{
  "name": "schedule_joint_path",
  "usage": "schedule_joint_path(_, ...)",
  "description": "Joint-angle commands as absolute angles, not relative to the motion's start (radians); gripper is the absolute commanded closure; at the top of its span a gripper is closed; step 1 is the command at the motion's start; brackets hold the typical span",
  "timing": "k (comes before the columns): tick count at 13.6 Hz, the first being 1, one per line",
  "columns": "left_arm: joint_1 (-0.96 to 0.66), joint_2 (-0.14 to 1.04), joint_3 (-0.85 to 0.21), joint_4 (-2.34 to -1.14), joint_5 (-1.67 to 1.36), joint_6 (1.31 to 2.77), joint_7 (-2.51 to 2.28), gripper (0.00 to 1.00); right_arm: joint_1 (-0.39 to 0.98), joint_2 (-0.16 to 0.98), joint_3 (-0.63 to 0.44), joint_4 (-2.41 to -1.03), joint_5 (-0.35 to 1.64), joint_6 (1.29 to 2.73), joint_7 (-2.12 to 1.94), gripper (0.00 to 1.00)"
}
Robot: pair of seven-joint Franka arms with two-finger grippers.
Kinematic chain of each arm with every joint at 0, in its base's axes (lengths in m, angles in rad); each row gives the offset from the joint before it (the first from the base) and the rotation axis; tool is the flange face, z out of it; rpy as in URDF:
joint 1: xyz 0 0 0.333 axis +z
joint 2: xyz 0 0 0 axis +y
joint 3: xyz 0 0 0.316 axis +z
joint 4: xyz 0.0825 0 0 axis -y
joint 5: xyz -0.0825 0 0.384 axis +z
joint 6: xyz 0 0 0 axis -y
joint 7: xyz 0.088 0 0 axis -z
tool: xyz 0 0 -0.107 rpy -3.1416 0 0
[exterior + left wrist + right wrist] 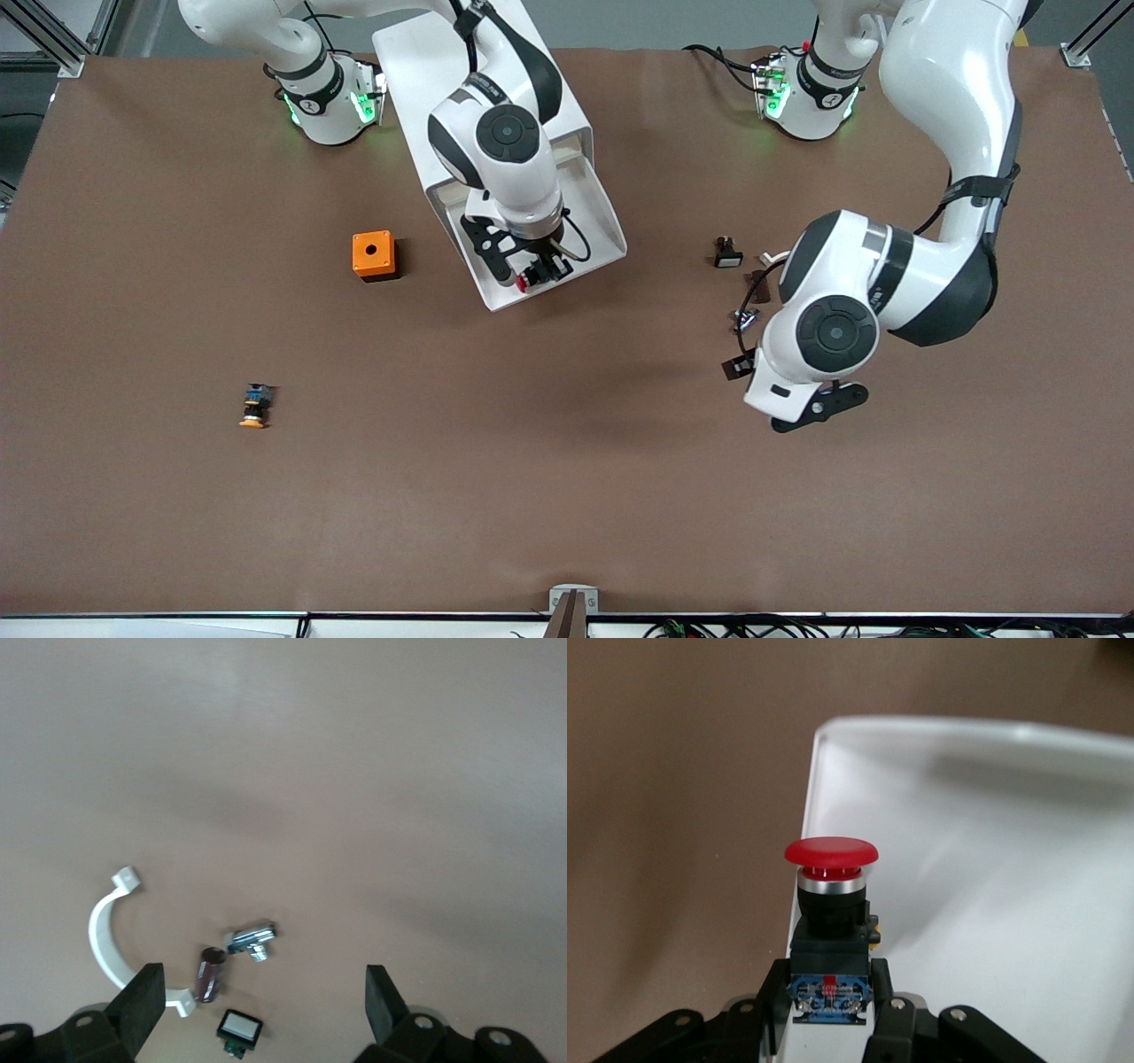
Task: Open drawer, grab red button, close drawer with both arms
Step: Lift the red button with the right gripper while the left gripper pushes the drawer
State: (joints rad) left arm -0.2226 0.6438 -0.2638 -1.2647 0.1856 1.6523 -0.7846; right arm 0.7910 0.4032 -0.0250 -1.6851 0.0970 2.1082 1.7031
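Observation:
The white cabinet [425,71] stands between the arm bases with one drawer [592,190] pulled out toward the front camera. My right gripper [539,270] is over the drawer's front edge, shut on the black-and-blue body of the red-capped button [522,283]. In the right wrist view the button [831,853] stands out from the gripper [831,994], over the drawer's white rim [811,797]. My left gripper [811,412] hangs open and empty over the table at the left arm's end. Its fingertips [142,1003] show wide apart.
An orange cube [373,255] sits beside the drawer toward the right arm's end. An orange-yellow-capped button [255,406] lies nearer the camera. Below the left arm lie a white-faced black part [239,1028], a brown cylinder [210,974], a metal piece [251,939] and a white curved clip [104,939].

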Motion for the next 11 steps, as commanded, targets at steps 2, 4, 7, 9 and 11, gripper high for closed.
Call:
schedule_joint_path(2,-0.238,0.667,-0.34,-1.27,0.204,1.713,-0.776,0.01,0.645,0.362,-0.011,-1.602,0.159,1.964,1.432,0.99)
schedule_joint_path(4,-0.29,0.672,-0.342,-1.27,0.187,1.718,-0.787,0.01,0.55,0.359,0.026,-1.562,0.161,1.887,1.23,0.98)
schedule_joint_path(7,-0.356,0.686,-0.342,-1.272,0.104,1.756,-0.92,0.01,0.375,0.36,0.08,-1.548,0.149,1.829,0.897,0.98)
schedule_joint_path(9,-0.405,0.704,-0.342,-1.281,0.098,1.802,-1.023,0.01,0.278,0.368,0.08,-1.549,0.108,1.821,0.696,0.98)
schedule_joint_path(11,-0.442,0.718,-0.342,-1.282,0.097,1.841,-1.101,0.01,0.171,0.397,0.08,-1.552,0.094,1.824,0.475,0.98)
